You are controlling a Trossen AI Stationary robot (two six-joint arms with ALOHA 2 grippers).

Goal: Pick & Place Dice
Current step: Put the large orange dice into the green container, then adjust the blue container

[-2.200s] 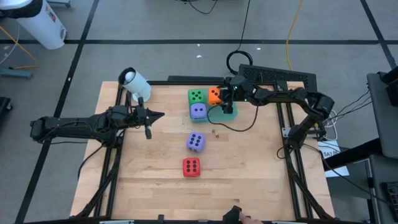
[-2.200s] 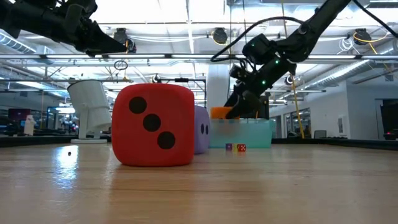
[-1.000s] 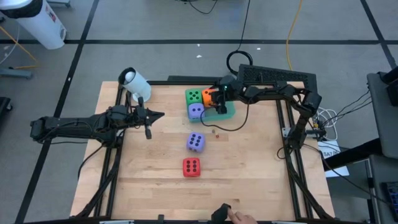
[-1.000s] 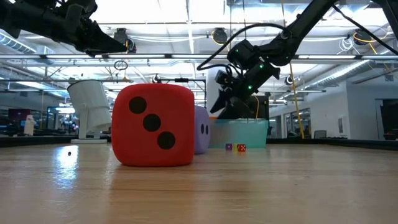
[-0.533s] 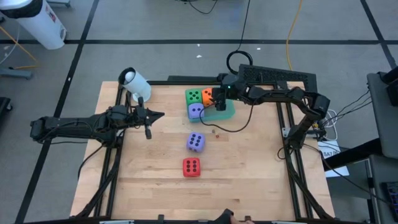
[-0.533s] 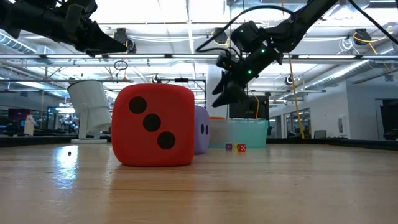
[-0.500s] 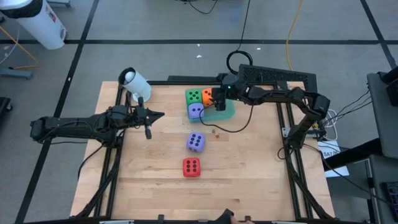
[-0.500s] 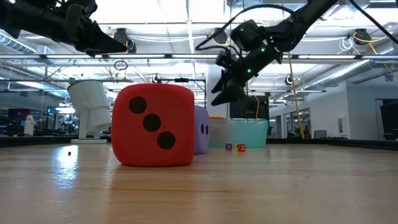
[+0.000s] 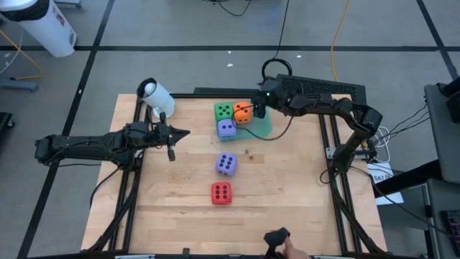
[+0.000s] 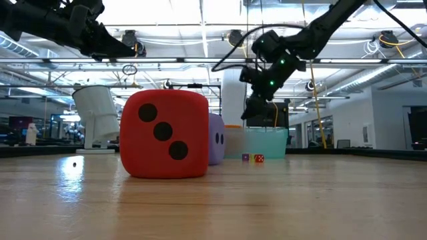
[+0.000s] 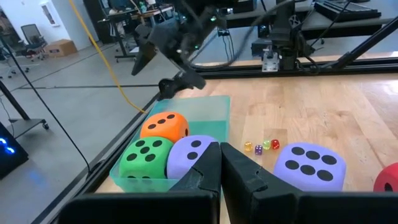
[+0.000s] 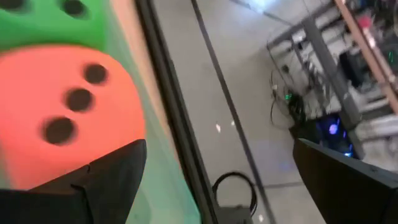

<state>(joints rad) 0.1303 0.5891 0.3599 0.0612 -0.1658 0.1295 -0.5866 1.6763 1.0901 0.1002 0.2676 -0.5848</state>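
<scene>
Right claw [image 9: 256, 112] open above orange die [image 9: 244, 112]

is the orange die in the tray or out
In: the orange die sits inside the green tray, beside the green die; the open right tool hangs above.

A green die [image 9: 224, 111], an orange die [image 9: 241, 112] and a purple die [image 9: 226, 128], all with dark pips, sit on the translucent green tray [image 9: 263, 126] near the pale wood table's [image 9: 287, 194] far edge. A second purple die [image 9: 226, 164] and a red die [image 9: 221, 192] show dark pips too.
</scene>
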